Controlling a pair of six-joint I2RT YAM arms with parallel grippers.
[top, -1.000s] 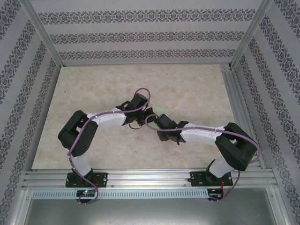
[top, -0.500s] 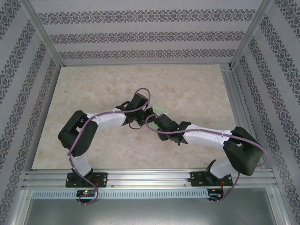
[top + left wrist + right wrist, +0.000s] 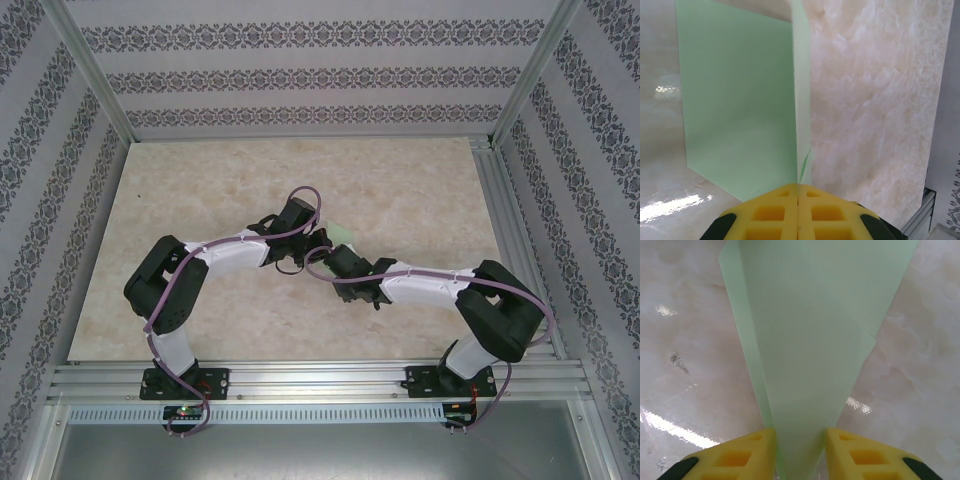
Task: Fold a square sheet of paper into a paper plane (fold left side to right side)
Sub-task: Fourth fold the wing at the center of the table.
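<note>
Both arms are bent at the elbow and reach inward, the left arm (image 3: 230, 250) and the right arm (image 3: 430, 285) nearly meeting wrist to wrist over the middle of the table (image 3: 200, 200). The left claw (image 3: 798, 195) has its yellow, waffle-moulded pads pressed together, pinching the sheet of paper (image 3: 740, 100) along a sharp crease. The paper is thin, matte and pale mint green, and it tapers to a wedge. The right claw (image 3: 800, 450) stands apart, with the wedge's narrow end between its pads (image 3: 737, 457). The table is glossy, beige and marbled.
</note>
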